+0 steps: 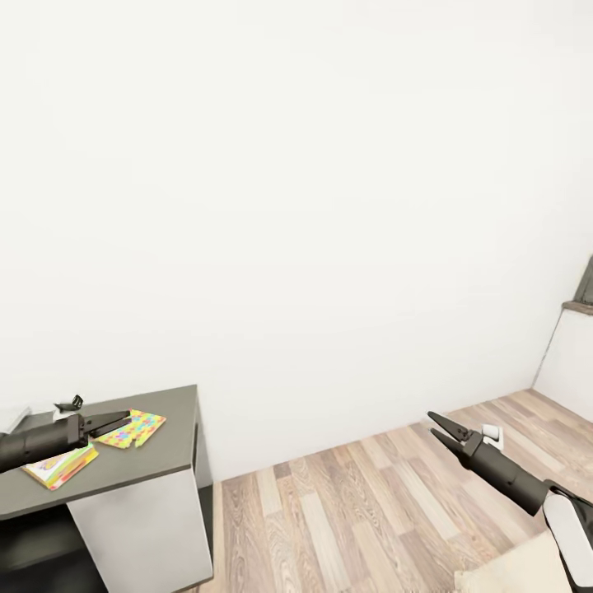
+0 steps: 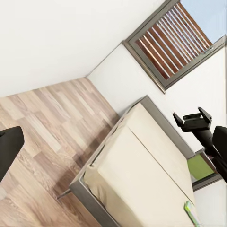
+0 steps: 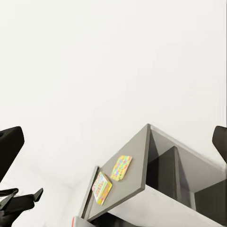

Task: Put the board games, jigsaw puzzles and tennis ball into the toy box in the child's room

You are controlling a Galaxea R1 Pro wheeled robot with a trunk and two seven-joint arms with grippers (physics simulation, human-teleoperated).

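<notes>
Dark grey is the tabletop [image 1: 169, 461] at the lower left of the head view, a low section with a white side panel standing against the plain white wall [image 1: 313, 206]. Two jigsaw puzzles lie flat on it: one jigsaw puzzle [image 1: 132, 429] further right, close to the far edge, and a second jigsaw puzzle [image 1: 59, 466] nearer and to the left. Whether the two mats touch cannot be told, since the left arm crosses between them. The left gripper [image 1: 115, 422] reaches in from the left edge, held up well clear of the tabletop, its slim dark fingers wide open with nothing between them, the tips only overlapping the near left edge of the further puzzle in view. The small black piece just behind the arm is part of its wrist.

The right gripper [image 1: 438, 429] hangs over the wood-plank floor [image 1: 346, 502] at the lower right, well apart from the tabletop, its two pointed fingers slightly spread and empty.

In the right wrist view the same two puzzles show on the grey top, one [image 3: 121, 168] beside the other [image 3: 101, 187], not touching there.

The left wrist view shows the bed [image 2: 142, 179] with a beige mattress and grey frame standing on the plank floor under a grey-framed window [image 2: 175, 42]; a thin green-edged thing [image 2: 191, 211] lies on the mattress, too small to identify.
</notes>
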